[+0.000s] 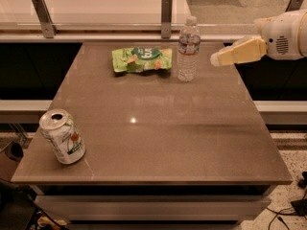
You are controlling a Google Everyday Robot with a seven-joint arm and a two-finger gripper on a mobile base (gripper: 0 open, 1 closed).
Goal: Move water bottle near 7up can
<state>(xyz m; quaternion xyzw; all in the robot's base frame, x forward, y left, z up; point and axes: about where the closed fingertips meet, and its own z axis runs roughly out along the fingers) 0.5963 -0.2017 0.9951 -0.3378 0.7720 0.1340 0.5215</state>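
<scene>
The water bottle (188, 49) stands upright at the far middle of the brown table (158, 128); it is clear and ribbed with a white cap. The 7up can (62, 136) stands at the near left corner of the table, leaning slightly, its silver top open. My gripper (217, 59) comes in from the right edge, with cream-coloured fingers pointing left. Its tip is level with the bottle's middle, a short gap to the right of it, not touching.
A flat green snack bag (142, 59) lies just left of the bottle. A white counter with metal posts (166, 9) runs along the far edge of the table. The floor shows at the right.
</scene>
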